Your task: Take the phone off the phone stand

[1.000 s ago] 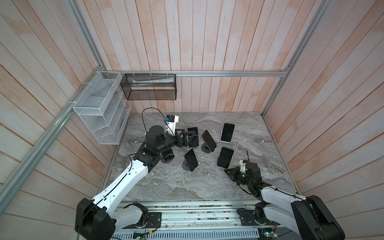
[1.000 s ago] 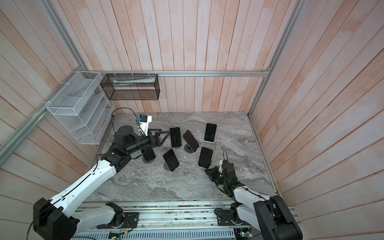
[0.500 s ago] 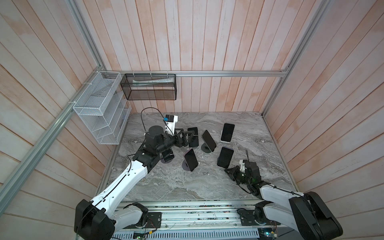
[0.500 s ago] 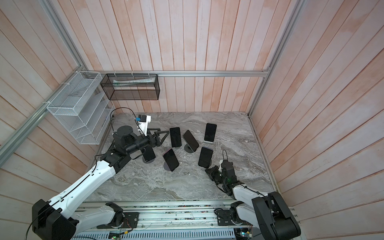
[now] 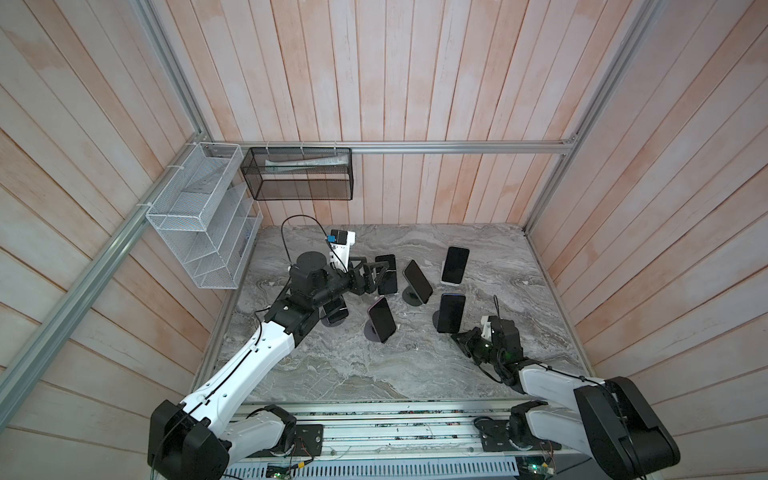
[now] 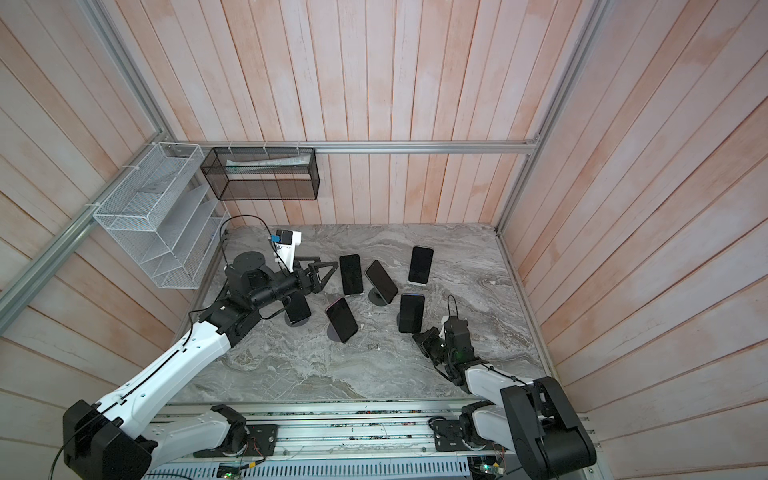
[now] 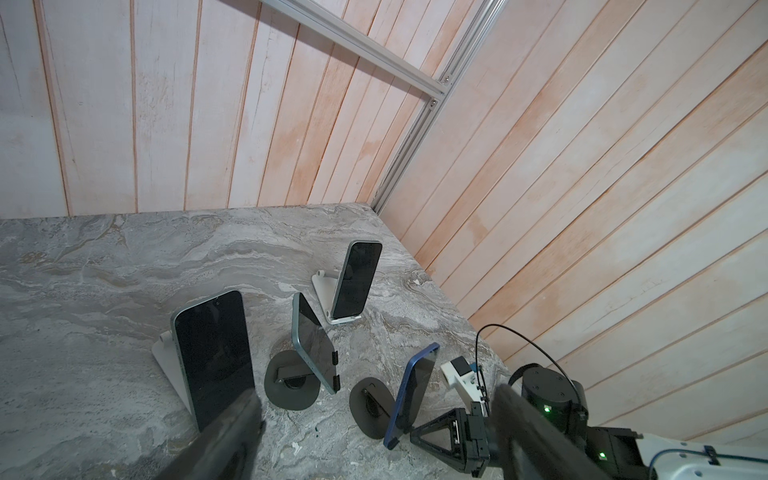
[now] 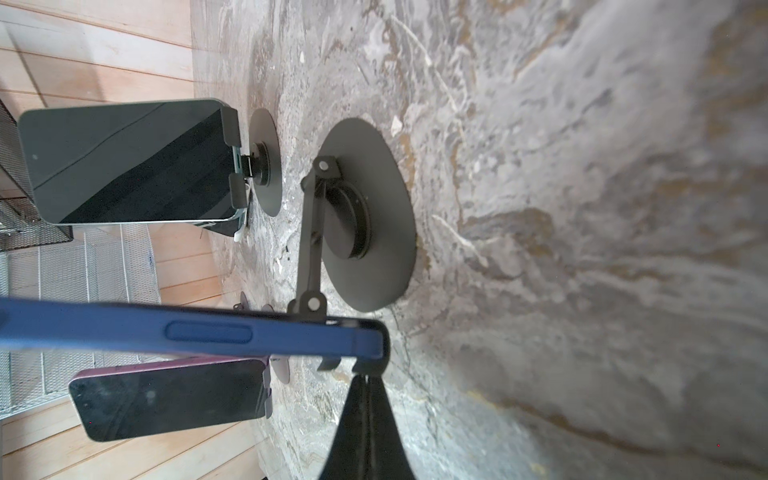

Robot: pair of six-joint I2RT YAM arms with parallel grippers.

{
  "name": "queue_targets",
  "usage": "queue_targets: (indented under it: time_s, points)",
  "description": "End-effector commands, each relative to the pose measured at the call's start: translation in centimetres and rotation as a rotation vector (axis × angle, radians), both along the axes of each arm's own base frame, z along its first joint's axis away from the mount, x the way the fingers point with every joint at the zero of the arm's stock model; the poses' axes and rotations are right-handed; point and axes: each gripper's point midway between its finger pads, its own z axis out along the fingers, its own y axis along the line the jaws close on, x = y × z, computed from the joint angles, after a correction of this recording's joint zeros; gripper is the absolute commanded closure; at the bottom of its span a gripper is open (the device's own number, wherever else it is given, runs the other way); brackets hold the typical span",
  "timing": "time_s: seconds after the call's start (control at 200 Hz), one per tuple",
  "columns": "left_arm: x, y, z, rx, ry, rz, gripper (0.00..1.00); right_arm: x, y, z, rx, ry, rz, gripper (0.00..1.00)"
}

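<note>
Several phones lean on stands on the marble table (image 5: pixel 332 374). My left gripper (image 5: pixel 370 277) (image 6: pixel 323 276) (image 7: pixel 374 395) hangs open, empty, just left of a dark phone (image 5: pixel 387 274) (image 6: pixel 351 274) (image 7: pixel 212 349) on a white stand (image 7: pixel 166 365); one finger (image 7: pixel 232 432) overlaps its lower edge in the left wrist view. My right gripper (image 5: pixel 460 338) (image 6: pixel 422 338) (image 8: pixel 365 376) is shut, its tip against the bottom corner of a blue-cased phone (image 5: pixel 452 312) (image 6: pixel 412 311) (image 8: pixel 208 328) on a black round-based stand (image 8: pixel 365 216) (image 7: pixel 368 411).
A teal phone (image 5: pixel 417 280) and a pink phone (image 5: pixel 382 319) sit on black round stands in the middle. Another phone (image 5: pixel 455 264) leans on a white stand at the back, and one (image 5: pixel 334 313) leans on a stand under my left arm. Wire baskets (image 5: pixel 199 216) hang on the left wall.
</note>
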Motion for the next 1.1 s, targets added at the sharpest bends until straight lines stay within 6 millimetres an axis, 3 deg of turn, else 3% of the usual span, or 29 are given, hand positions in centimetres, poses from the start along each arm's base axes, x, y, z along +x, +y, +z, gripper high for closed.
queue_targets:
  time_s: [0.0, 0.255, 0.515, 0.61, 0.765, 1.095]
  points:
    - [-0.3, 0.2, 1.0, -0.002, -0.035, 0.001, 0.12, 0.7, -0.8, 0.1, -0.033, -0.018, -0.018, 1.00]
    - [-0.5, 0.0, 1.1, -0.009, -0.029, -0.012, 0.12, 0.6, -1.2, 0.5, -0.070, -0.022, 0.001, 1.00]
    - [-0.5, -0.7, 0.6, -0.028, 0.001, -0.048, 0.12, -1.4, -2.2, 0.3, -0.185, 0.004, 0.048, 1.00]
    - [-0.7, -1.4, 0.1, -0.042, 0.028, -0.085, 0.12, -1.4, -2.9, 1.4, -0.252, -0.017, 0.057, 0.80]
    - [-1.2, -3.1, -1.0, -0.038, 0.074, -0.152, 0.12, -0.8, -4.0, 4.0, -0.350, -0.066, 0.053, 0.59]
    - [-2.7, -6.2, -3.2, 0.001, 0.136, -0.257, 0.11, 0.9, -5.9, 11.2, -0.567, -0.210, 0.064, 0.30]
